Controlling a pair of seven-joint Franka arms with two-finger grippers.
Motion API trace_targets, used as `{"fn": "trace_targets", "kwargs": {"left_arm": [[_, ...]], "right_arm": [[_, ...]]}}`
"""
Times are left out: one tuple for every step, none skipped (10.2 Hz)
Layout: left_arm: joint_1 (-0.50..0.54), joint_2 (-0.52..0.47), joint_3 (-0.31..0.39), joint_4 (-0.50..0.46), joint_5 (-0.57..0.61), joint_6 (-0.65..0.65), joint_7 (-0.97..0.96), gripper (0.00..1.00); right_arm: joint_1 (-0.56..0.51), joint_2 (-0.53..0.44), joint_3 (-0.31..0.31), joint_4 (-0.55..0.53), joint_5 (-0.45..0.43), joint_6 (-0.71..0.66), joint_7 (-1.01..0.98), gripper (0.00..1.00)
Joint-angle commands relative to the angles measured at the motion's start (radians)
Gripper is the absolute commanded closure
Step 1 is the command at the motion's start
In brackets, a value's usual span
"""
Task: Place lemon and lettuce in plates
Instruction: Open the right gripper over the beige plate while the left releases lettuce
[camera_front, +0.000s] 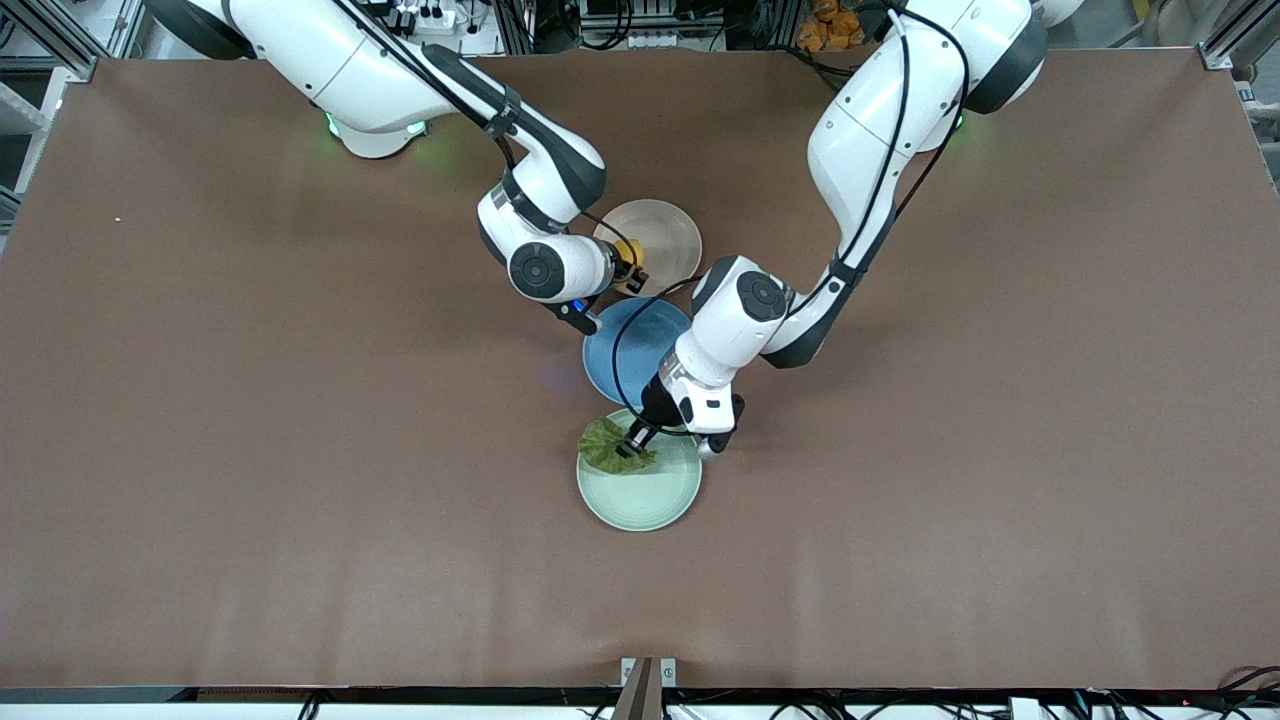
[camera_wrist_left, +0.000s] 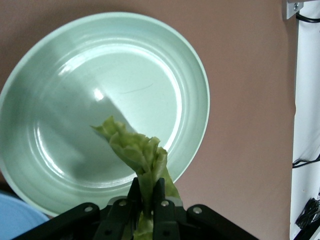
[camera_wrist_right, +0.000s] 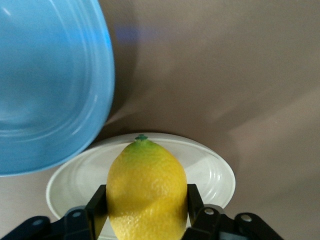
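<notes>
Lemon (camera_wrist_right: 146, 192), small, oval and yellow with a greenish tip, clamped between the two black fingers (camera_wrist_right: 96, 206) of the right gripper (camera_front: 634, 274) and hanging over the pale beige-pink round plate (camera_front: 668, 240), near that plate's rim toward the blue plate (in the right wrist view, rim showing pale on either side of the fruit). Dark green wrinkly lettuce leaf (camera_front: 608, 446) with ruffled edges pinched by its stalk end between the closed-in fingers (camera_wrist_left: 159, 206) of the left gripper (camera_front: 636, 437), draping over the rim of the pale mint green round plate (camera_front: 650, 500) at the edge farther from the front camera; whether the leaf touches the plate, cannot tell. Round blue plate (camera_front: 630, 350) on the brown table (camera_front: 250, 450) between the other two, all three in a row at mid-table, beige-pink one farthest from the front camera, mint one nearest, blue and mint nearly touching. Right arm reaching in from its base toward the beige-pink plate, left arm passing above the blue plate down to the mint one.
</notes>
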Motion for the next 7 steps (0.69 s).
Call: {"fn": "trace_targets", "kwargs": {"left_arm": [[-0.018,-0.004,0.013,-0.010,-0.018,0.008,-0.019,0.12],[-0.019,-0.009,0.015,-0.013,-0.013,0.007,-0.019,0.00],[-0.013,-0.016,0.015,-0.015,-0.013,0.004,-0.019,0.00],[-0.004,-0.026,0.015,-0.015,-0.011,0.002,-0.014,0.00],[0.016,-0.035,0.018,-0.012,-0.008,0.001,-0.010,0.00],[0.045,-0.061,0.018,-0.010,0.002,-0.008,-0.005,0.00],[0.074,-0.090,0.016,-0.009,0.051,-0.048,-0.005,0.00]], "right_arm": [[-0.016,0.000,0.012,0.012,0.020,-0.005,0.006,0.00],[-0.015,0.000,0.012,0.013,0.020,-0.010,0.006,0.00],[-0.022,-0.009,0.015,0.013,0.020,-0.022,0.000,0.00],[-0.042,-0.027,0.019,0.030,0.020,-0.092,-0.005,0.00],[-0.057,-0.055,0.020,0.073,0.019,-0.209,-0.015,0.00],[-0.080,-0.081,0.020,0.106,0.019,-0.280,-0.032,0.00],[-0.109,-0.107,0.020,0.120,0.017,-0.311,-0.061,0.00]]}}
